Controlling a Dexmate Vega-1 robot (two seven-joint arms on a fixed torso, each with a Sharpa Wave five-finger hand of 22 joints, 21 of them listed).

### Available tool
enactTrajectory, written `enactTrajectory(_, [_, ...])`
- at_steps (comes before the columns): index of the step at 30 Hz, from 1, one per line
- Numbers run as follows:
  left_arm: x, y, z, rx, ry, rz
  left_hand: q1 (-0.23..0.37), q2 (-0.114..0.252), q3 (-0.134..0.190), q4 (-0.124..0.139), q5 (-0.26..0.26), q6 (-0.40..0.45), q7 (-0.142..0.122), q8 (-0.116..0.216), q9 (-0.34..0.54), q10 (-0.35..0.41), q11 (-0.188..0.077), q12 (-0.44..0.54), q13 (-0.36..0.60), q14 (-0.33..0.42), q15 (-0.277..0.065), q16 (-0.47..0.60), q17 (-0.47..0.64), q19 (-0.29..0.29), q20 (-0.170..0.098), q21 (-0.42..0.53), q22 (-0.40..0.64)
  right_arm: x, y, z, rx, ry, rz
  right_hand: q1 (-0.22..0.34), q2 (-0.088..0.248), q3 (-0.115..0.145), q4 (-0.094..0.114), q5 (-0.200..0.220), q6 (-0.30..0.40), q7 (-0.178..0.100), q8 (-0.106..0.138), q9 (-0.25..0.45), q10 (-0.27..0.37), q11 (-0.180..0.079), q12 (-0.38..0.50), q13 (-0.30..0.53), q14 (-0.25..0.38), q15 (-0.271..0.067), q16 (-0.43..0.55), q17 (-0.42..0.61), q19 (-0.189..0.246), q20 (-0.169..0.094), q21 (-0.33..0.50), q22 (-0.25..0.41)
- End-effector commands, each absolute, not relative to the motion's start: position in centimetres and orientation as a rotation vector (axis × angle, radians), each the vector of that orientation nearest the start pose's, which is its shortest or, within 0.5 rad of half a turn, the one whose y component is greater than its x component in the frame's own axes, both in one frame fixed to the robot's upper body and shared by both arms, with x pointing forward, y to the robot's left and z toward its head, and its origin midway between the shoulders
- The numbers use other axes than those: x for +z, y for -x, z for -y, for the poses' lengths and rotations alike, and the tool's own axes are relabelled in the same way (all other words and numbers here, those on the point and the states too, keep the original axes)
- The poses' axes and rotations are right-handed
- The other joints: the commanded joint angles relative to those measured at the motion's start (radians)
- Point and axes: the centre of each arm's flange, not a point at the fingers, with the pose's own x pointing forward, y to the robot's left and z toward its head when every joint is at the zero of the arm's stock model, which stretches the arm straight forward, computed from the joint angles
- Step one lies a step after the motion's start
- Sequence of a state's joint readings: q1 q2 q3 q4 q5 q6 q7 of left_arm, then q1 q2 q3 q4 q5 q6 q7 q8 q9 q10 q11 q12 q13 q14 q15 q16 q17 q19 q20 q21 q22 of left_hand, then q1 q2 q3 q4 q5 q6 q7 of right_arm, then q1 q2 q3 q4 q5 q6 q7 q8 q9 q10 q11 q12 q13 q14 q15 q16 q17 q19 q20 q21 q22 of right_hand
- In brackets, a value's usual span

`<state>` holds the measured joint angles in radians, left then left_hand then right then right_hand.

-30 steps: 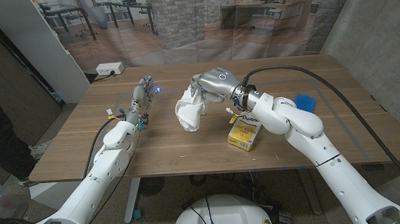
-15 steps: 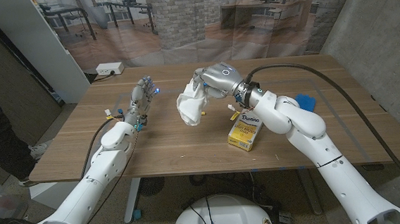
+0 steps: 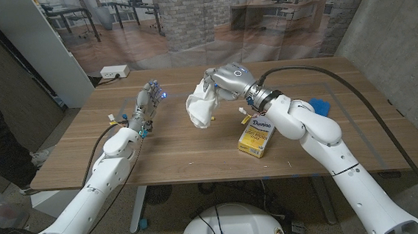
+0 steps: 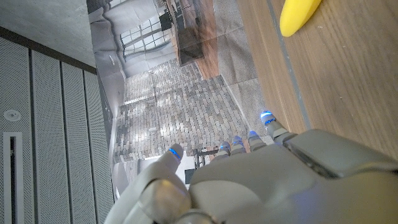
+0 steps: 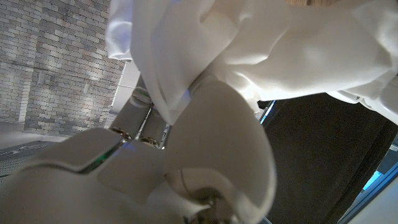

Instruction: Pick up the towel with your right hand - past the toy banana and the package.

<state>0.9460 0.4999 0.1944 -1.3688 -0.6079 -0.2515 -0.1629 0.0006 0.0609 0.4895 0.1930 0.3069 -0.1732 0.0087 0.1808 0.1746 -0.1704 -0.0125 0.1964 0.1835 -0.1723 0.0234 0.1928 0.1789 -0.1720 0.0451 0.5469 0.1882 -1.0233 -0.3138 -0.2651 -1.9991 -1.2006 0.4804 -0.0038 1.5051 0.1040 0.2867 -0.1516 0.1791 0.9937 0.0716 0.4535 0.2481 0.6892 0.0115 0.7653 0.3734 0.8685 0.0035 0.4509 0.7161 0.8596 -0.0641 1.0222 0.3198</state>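
Right hand: we've got the right hand [image 3: 225, 80] up above the middle of the worktop [image 3: 196, 144], fingers wrapped around the towel [image 3: 201, 106], forearm reaching in from the right side over the package.
Towel: white, bunched up, hanging down from that hand. In our head view its lower end looks clear of the wood, though we can't be totally sure. In our right wrist view the cloth [image 5: 249, 50] drapes over the fingers [image 5: 140, 124] and folds around them.
Left hand: our left hand [image 3: 147, 100] is held level above the left half of the worktop, fingers apart and pointing forward, nothing in it. Little blue lights glow at the fingertips [image 4: 266, 116] in the left wrist view.
Package: yellow box [image 3: 255, 138] lying under the right forearm, near the front edge.
Toy banana: we see a yellow tip [image 4: 297, 15] of it on the wood in the left wrist view.
Other stuff: blue thing [image 3: 319, 106] on the right side, past the right arm; we can't tell what it is.
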Motion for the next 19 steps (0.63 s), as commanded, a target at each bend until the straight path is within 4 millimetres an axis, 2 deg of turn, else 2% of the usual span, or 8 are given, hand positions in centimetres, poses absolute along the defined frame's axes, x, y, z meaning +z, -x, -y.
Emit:
enactTrajectory(1, [-3.4, -63.9, -33.8, -0.259, 0.012, 0.584, 0.005, 0.121, -0.002, -0.001, 0.004, -0.147, -0.007, 0.003, 0.002, -0.165, 0.002, 0.003, 0.003, -0.193, 0.004, 0.001, 0.004, -0.141, 0.006, 0.000, 0.004, 4.7, -47.2, 7.2, -0.038, 1.549, 1.368, 0.014, 0.022, 0.007, 0.001, 0.006, 0.012, 0.000, -0.006, 0.002, 0.020, 0.016, 0.008, 0.003, 0.176, -0.227, -0.005, 0.003, -0.053, -0.148, 0.010, -0.001])
enactTrajectory(12, [-3.8, -65.6, -35.8, -0.336, -0.020, 0.540, 0.004, 0.120, -0.002, -0.001, 0.004, -0.148, -0.006, 0.003, 0.002, -0.166, 0.002, 0.002, 0.003, -0.194, 0.005, 0.000, 0.004, -0.141, 0.006, -0.001, 0.004, 4.2, -46.7, 4.5, -0.089, 1.572, 1.302, 0.014, 0.022, 0.009, 0.002, 0.005, 0.011, -0.001, -0.010, 0.008, 0.019, 0.016, 0.007, 0.003, 0.179, -0.228, -0.012, 0.009, -0.060, -0.148, 0.023, -0.010])
enactTrajectory(19, [-4.9, -65.9, -36.1, -0.364, 0.010, 0.524, 0.004, 0.120, -0.003, 0.000, 0.003, -0.152, -0.005, 0.002, 0.003, -0.172, 0.006, 0.001, 0.003, -0.199, 0.005, -0.001, 0.004, -0.145, 0.005, -0.004, 0.004, 4.0, -45.9, 3.3, -0.084, 1.574, 1.275, 0.013, 0.020, 0.009, 0.002, 0.005, 0.013, 0.000, -0.012, 0.010, 0.019, 0.012, 0.009, 0.006, 0.178, -0.228, -0.017, 0.013, -0.065, -0.148, 0.033, -0.015])
